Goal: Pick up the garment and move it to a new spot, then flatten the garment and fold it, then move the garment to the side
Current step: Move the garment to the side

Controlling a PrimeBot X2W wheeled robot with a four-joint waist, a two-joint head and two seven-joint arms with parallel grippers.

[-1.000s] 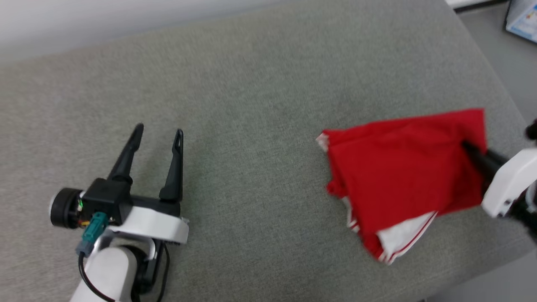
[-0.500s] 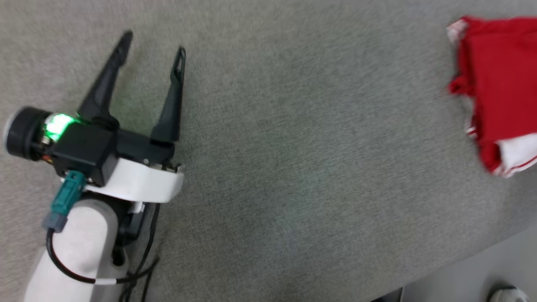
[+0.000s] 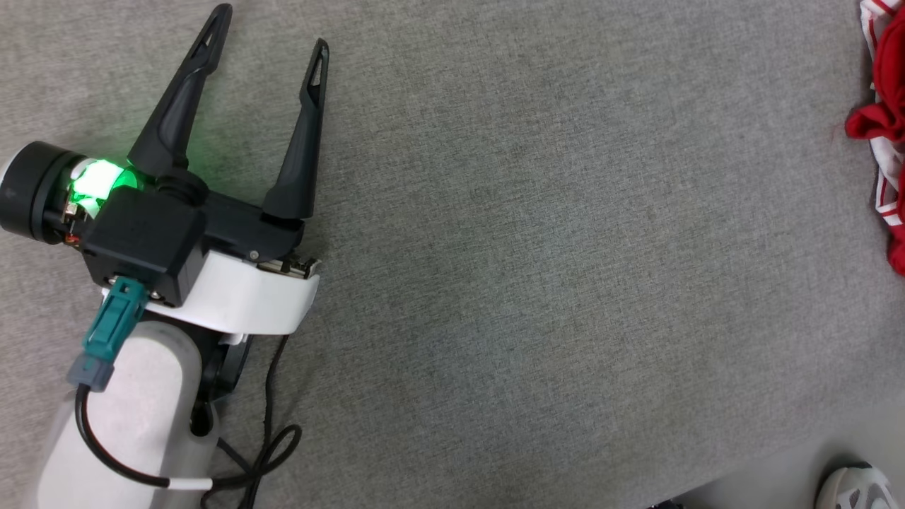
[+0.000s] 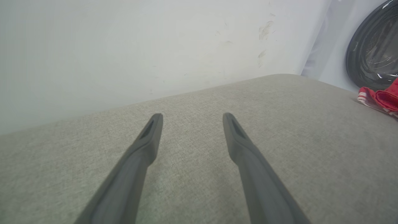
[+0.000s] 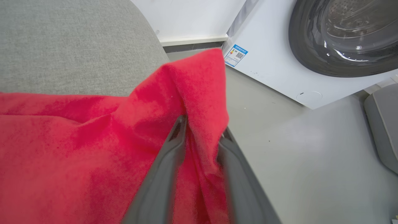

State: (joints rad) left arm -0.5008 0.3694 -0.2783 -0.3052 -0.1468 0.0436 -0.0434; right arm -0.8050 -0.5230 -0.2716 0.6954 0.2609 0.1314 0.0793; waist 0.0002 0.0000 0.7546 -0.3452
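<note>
Head view: the camera itself has turned since a second ago, so the whole picture is shifted. The garment [image 3: 877, 126], which then lay folded in the middle right of the frame, is now cut by the right edge, where a red lump and some striped trim show. I judge this as a move of the camera and also of the cloth. The left claw [image 3: 272, 28] stands at the upper left over the grey surface [image 3: 530, 247], fully spread and empty as before, well apart from the garment. A green light [image 3: 99, 187] glows on its wrist.

Left wrist view: the left claw [image 4: 192, 115] has its two fingers wide apart with bare surface between them. A small red part of the garment [image 4: 381, 98] lies at the far right edge of the frame, under the dark door of a washing machine [image 4: 371, 53].

Right wrist view: the right claw [image 5: 203, 126] rises from the bottom middle with a fold of the garment [image 5: 77, 149] between its fingers. The fingers stand somewhat apart, but I cannot tell if they are pinching the cloth or only have it draped over them. The rest of the garment spreads to the lower left on the surface [image 5: 77, 40], close to its edge, with the floor [image 5: 295, 155] just beyond.

The garment looks folded and set aside, so I judge that the release is in hand. One risk is that the raised corner slides off the edge.
</note>
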